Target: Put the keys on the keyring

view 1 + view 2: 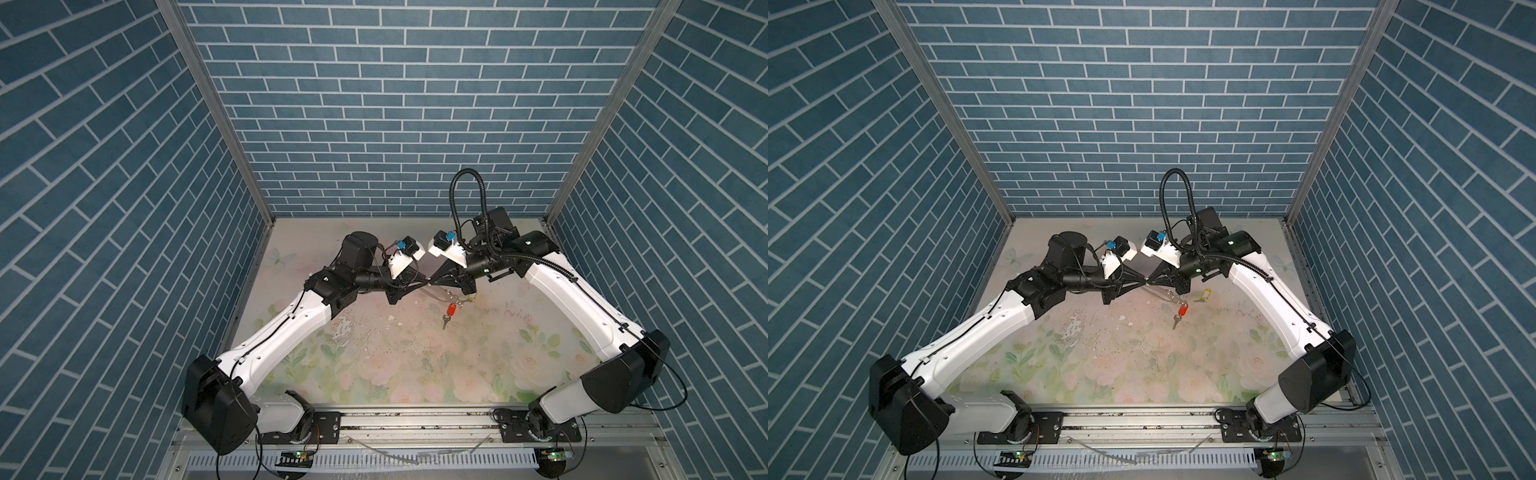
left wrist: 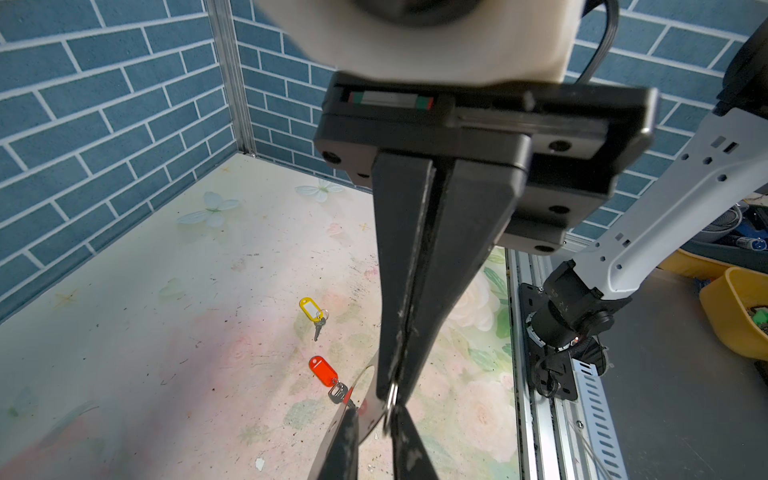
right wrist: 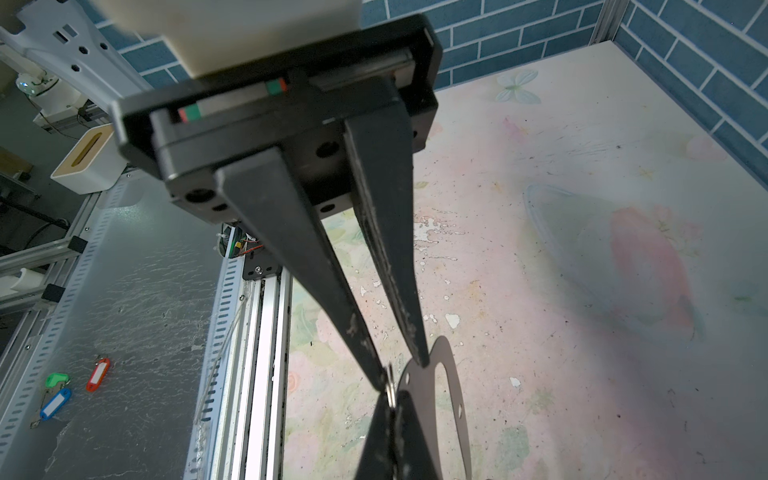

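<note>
the left hand point(image 2: 392, 390) is almost shut, and its two tips stand slightly apart around the keyring point(image 3: 441, 351). the keyring is up in the air between the two hands, not on the table point(image 2: 166, 332). the right hand point(image 3: 401, 372) is tip to tip with the left hand and is shut on a small silver ring on the edge of the keyring. the red key point(image 2: 322, 371) is just below the two hands. it lies on the table, not on the keyring, so that key is not done. the yellow key point(image 2: 311, 309) lies flat on the table by itself, near the right hand, and nothing touches it. so neither key is on the keyring: both keys have yet to be picked up and slid onto a ring. some things are hard to see. the tips of both hands cover the spot where they meet, so i cannot tell if the small silver ring is pulled open or just held. the bottom of the keyring is cut off in both wrist views, and in both top views it is only a thin line.
</note>
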`<move>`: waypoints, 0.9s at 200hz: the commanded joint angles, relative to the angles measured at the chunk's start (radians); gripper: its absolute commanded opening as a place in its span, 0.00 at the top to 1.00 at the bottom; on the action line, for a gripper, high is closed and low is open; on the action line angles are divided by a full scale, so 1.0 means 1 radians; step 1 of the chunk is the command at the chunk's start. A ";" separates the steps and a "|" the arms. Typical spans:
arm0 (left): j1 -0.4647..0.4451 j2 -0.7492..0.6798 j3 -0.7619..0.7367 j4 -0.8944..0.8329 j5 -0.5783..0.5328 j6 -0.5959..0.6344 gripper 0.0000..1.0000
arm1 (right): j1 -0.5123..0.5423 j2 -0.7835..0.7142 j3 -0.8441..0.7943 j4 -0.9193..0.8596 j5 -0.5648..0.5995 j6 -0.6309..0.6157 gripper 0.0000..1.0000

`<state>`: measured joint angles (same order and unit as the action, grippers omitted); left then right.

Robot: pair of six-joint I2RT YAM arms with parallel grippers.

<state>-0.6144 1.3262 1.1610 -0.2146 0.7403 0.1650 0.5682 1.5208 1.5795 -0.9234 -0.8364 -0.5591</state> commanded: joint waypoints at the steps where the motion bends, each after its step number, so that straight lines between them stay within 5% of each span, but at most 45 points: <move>1: -0.021 0.016 0.028 0.036 0.031 0.008 0.77 | 0.015 0.009 0.045 0.008 -0.078 -0.061 1.00; 44: -0.022 0.010 0.017 0.040 0.028 0.009 0.74 | 0.013 -0.001 0.029 0.036 -0.084 -0.044 1.00; 101: -0.022 0.008 0.015 0.033 0.019 0.010 0.92 | 0.011 -0.011 0.021 0.044 -0.093 -0.040 1.00; 180: -0.021 -0.025 -0.016 0.062 0.029 0.010 1.00 | -0.006 -0.029 -0.006 0.089 -0.110 -0.004 1.00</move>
<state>-0.6270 1.3220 1.1606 -0.1879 0.7719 0.1799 0.5674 1.5208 1.5787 -0.9009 -0.8890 -0.5926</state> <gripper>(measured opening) 0.141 0.046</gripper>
